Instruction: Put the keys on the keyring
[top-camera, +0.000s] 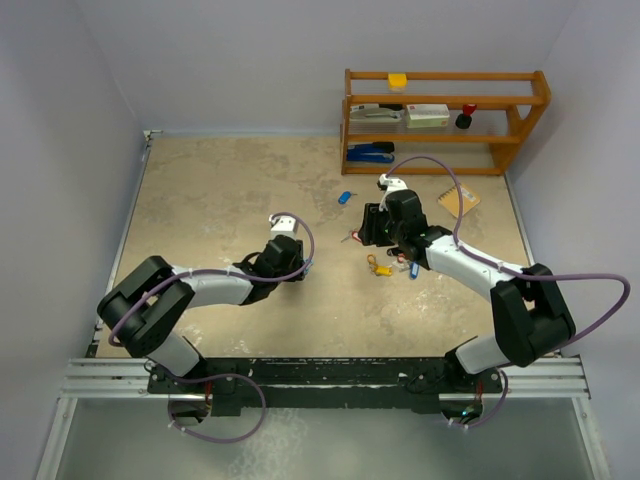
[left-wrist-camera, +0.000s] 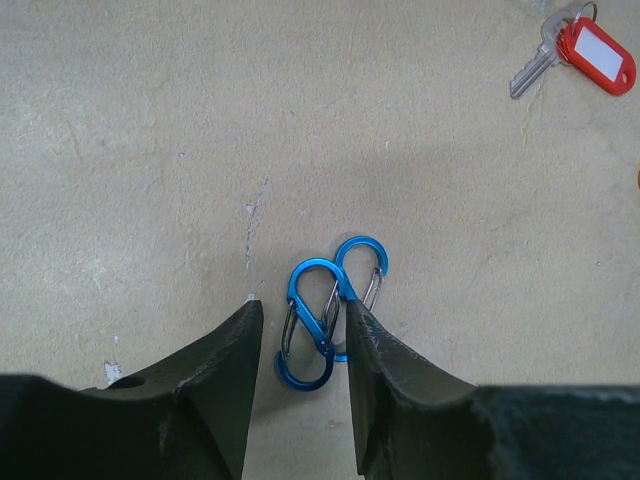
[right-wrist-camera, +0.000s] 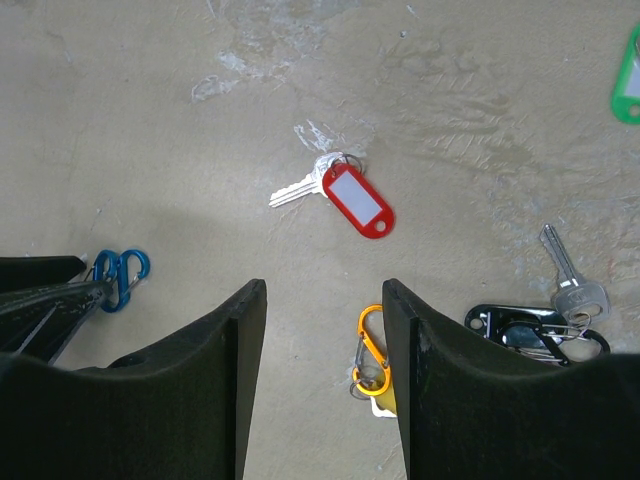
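Two blue figure-eight clips (left-wrist-camera: 318, 322) lie side by side on the table. My left gripper (left-wrist-camera: 300, 305) stands low over them, open, its jaws astride the nearer clip and the right finger touching it. A key with a red tag (right-wrist-camera: 355, 198) lies ahead of my right gripper (right-wrist-camera: 323, 285), which is open and holds nothing. An orange clip (right-wrist-camera: 372, 345) with a small wire ring and a yellow tag under it lies by the right finger. A key on a black tag (right-wrist-camera: 525, 328) lies to the right. Which piece is the keyring I cannot tell.
A green tag (right-wrist-camera: 628, 88) shows at the right edge of the right wrist view. Blue-tagged keys (top-camera: 344, 197) lie on the table in the top view. A wooden shelf (top-camera: 445, 120) with a stapler and boxes stands at the back right.
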